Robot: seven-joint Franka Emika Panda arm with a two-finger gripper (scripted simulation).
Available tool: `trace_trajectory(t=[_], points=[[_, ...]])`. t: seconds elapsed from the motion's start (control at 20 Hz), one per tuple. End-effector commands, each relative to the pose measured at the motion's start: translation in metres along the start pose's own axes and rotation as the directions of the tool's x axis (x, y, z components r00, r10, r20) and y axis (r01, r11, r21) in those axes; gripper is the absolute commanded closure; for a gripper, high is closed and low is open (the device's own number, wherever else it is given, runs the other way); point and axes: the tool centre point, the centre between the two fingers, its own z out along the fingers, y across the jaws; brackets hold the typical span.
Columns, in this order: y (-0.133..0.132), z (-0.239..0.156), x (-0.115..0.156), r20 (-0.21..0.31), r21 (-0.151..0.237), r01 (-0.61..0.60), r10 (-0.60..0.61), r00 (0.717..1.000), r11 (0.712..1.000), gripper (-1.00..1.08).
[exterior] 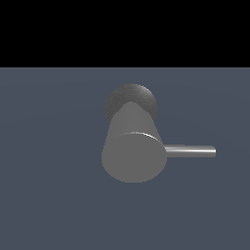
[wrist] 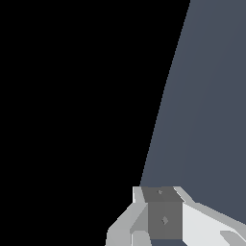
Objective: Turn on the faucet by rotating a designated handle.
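In the exterior view the faucet (exterior: pixel 134 157) is a thick matte grey cylinder with its flat round end face toward the camera and a darker rounded knob (exterior: pixel 131 100) behind it. The handle (exterior: pixel 191 151), a thin straight grey rod, juts level from the cylinder toward the exterior view's right and ends in a blunt tip. No gripper appears in that view. The wrist view shows only the white gripper (wrist: pixel 161 192) with a grey pad (wrist: pixel 164 215) at the picture's edge, over bare floor. Its fingers are cut off, so the gap between them is hidden. Faucet and handle are out of the wrist view.
A flat blue-grey floor (exterior: pixel 49 171) lies under and around the faucet. Black background fills the area beyond its far edge (exterior: pixel 49 67). In the wrist view the floor (wrist: pixel 206 96) meets black along a slanted line.
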Motion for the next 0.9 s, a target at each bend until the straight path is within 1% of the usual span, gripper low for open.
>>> trace_trajectory(t=[0.0,0.15,0.25,0.35,0.45,0.55,0.65,0.85], points=[[0.014,-0.017,0.015,-0.067,0.069,-0.054,0.059,0.996,0.996,1.08],[0.035,-0.036,0.03,-0.138,0.148,-0.119,0.139,0.981,0.982,1.08],[0.051,-0.048,0.039,-0.181,0.2,-0.161,0.198,0.963,0.967,1.08],[0.07,-0.06,0.047,-0.219,0.25,-0.203,0.26,0.94,0.947,1.08],[0.09,-0.07,0.053,-0.253,0.298,-0.245,0.324,0.912,0.923,1.08],[0.112,-0.08,0.058,-0.282,0.345,-0.286,0.389,0.877,0.894,1.08],[0.135,-0.088,0.062,-0.306,0.39,-0.326,0.455,0.837,0.861,1.08],[0.185,-0.101,0.063,-0.338,0.472,-0.404,0.584,0.738,0.784,1.08]])
